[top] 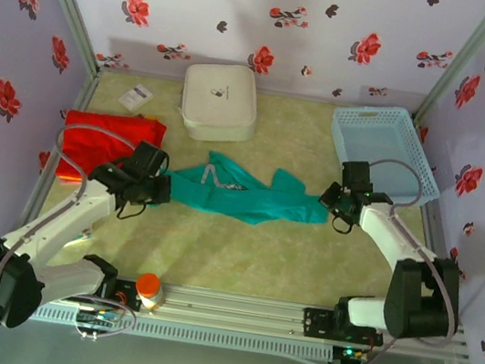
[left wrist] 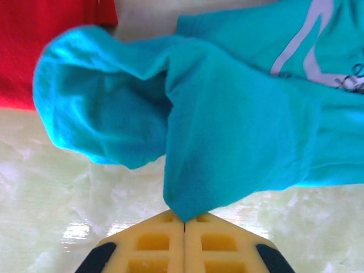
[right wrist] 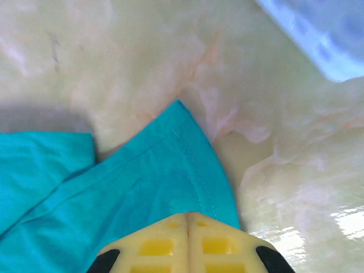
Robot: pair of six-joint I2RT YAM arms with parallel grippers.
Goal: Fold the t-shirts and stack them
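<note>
On a pale marbled tabletop (top: 240,256) walled by red-flowered lilac paper (top: 340,31), the left gripper (top: 165,190) clamps one end and the empty right gripper (top: 326,198) hovers over the other end of a teal-green cloth t-shirt (top: 240,196) mid-table; a red cloth t-shirt (top: 102,137) lies far left

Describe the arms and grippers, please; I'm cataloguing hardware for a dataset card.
Both arms, left arm and right arm, have white links, black joint housings and a looping grey cable. The left gripper and right gripper have yellow fingers with square grid recesses and black side pieces.
</note>
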